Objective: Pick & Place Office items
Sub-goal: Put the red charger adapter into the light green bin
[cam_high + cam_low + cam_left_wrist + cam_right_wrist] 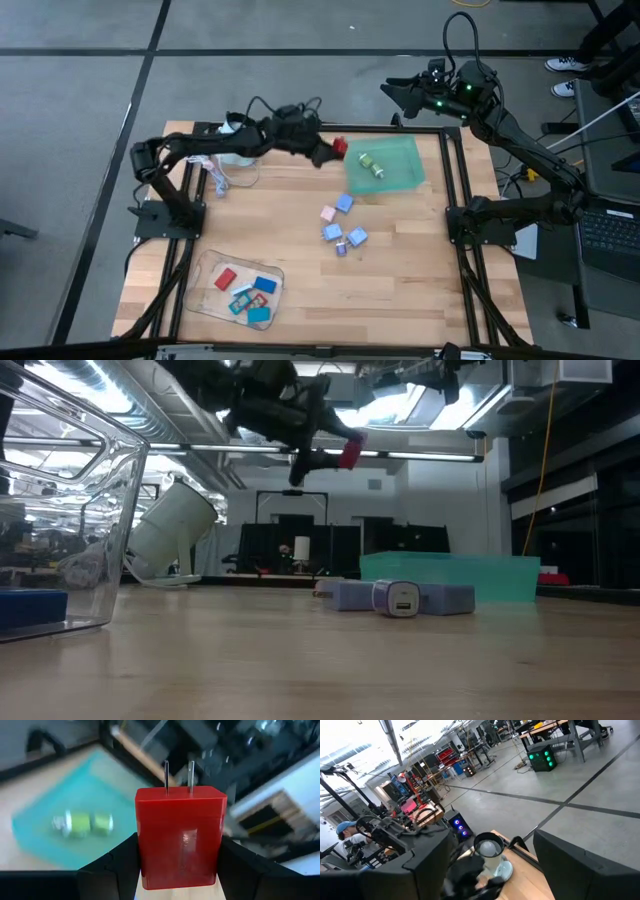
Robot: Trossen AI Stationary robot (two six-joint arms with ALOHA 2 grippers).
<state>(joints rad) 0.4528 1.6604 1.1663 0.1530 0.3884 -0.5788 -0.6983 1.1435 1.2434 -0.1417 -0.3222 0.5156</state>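
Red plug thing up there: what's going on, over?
Left gripper shut on red charger, above green tray edge. Right gripper open, off table. Path clear.

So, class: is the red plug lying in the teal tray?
No. The left gripper holds the red plug in the air beside the teal tray.

Red charger (180,840), teal tray (398,158), green piece (371,166)

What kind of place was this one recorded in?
Likely a robotics lab or workshop: a framed wooden table on a concrete floor, workbenches and equipment racks across an open hall, and ceiling strip lights.
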